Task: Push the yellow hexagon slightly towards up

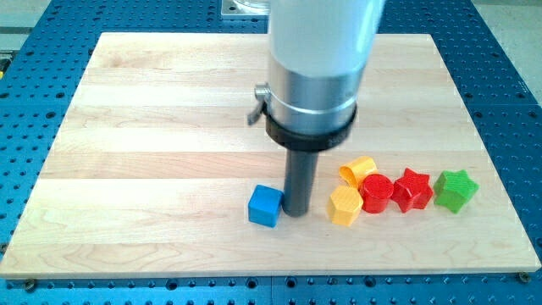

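The yellow hexagon (345,205) lies on the wooden board (152,127) at the lower right of the middle. My tip (295,211) touches the board just left of it, with a small gap between them. A blue cube (265,206) sits right against the tip's left side. A second yellow block (356,170), of a curved shape, lies just above the hexagon. A red round block (377,194) touches the hexagon's right side.
A red star-like block (412,189) and a green star-like block (455,190) continue the row towards the view's right. The arm's wide grey body (318,59) hides the board's top middle. A blue perforated table (508,68) surrounds the board.
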